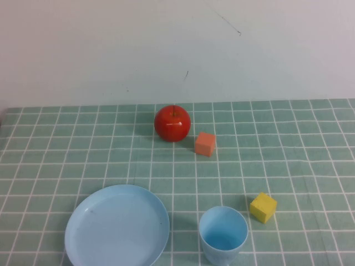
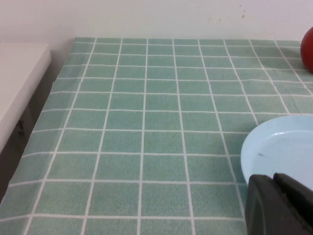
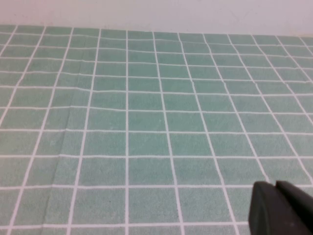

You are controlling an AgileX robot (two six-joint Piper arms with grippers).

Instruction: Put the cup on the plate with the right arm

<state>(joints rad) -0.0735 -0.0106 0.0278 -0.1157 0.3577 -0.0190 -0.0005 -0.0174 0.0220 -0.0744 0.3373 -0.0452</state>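
Note:
The light-blue cup (image 1: 223,235) stands upright and empty on the green checked cloth at the front, right of centre. The light-blue plate (image 1: 117,227) lies empty to its left at the front; its rim also shows in the left wrist view (image 2: 274,147). Neither arm shows in the high view. My left gripper (image 2: 273,178) is shut and empty, raised beside the plate's near edge. My right gripper (image 3: 275,185) is shut and empty, over bare cloth; the cup does not show in the right wrist view.
A red apple (image 1: 172,123) sits at the back centre, with an orange cube (image 1: 205,144) just right of it. A yellow cube (image 1: 263,207) lies close to the right of the cup. A white ledge (image 2: 17,78) borders the cloth's left edge.

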